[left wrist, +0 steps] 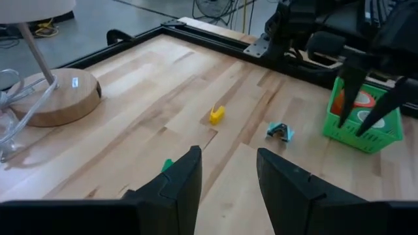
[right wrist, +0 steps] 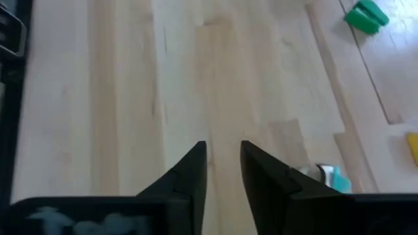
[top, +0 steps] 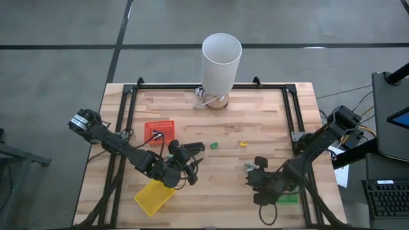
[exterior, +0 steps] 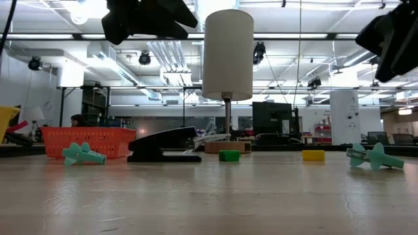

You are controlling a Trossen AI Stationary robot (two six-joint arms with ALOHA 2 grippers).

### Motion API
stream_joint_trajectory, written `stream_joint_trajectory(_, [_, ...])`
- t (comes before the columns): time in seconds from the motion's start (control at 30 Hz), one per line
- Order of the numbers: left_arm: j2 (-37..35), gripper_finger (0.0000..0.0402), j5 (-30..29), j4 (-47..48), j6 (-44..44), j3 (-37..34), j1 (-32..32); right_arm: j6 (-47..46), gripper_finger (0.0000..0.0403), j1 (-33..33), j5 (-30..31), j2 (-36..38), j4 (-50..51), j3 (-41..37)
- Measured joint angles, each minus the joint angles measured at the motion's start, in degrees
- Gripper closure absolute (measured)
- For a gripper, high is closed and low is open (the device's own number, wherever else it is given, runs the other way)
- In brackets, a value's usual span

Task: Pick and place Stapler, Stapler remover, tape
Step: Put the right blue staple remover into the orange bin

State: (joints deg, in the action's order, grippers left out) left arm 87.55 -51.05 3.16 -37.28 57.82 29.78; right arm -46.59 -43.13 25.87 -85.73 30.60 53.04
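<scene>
The black stapler [exterior: 163, 145] lies flat on the table, in the high view [top: 192, 147] just beyond my left gripper [top: 181, 163]. That gripper [left wrist: 225, 176] is open, raised and holds nothing. My right gripper [top: 263, 181] hovers open above the table's right near part, its fingers [right wrist: 222, 173] over bare wood. A teal stapler remover [top: 251, 167] lies beside it [right wrist: 330, 175]; another [exterior: 81, 154] lies near the red tray. Tape rings [left wrist: 356, 108] with pale cores sit in the green tray [left wrist: 382, 134]. A small green piece [top: 214, 145] and a yellow one [top: 243, 144] lie mid-table.
A white-shaded lamp [top: 220, 61] on a round wooden base [left wrist: 52, 98] stands at the far edge with its cable. A red tray [top: 158, 131] and a yellow tray [top: 153, 196] sit on the left side. A black frame [top: 291, 108] borders the table.
</scene>
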Motion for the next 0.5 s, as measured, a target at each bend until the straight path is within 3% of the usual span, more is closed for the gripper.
stream_joint_trajectory(0.23, [0.0, 0.0252, 0.1, -1.1, 1.3, 0.0, 0.0, 1.8, 0.0269, 3.2, -0.7, -3.6, 5.2, -0.2])
stream_joint_trajectory(0.5, [0.1, 0.0252, 0.2, -1.1, 1.5, 0.0, 0.0, 2.2, 0.0277, 6.1, -4.8, -5.0, 8.7, -0.1])
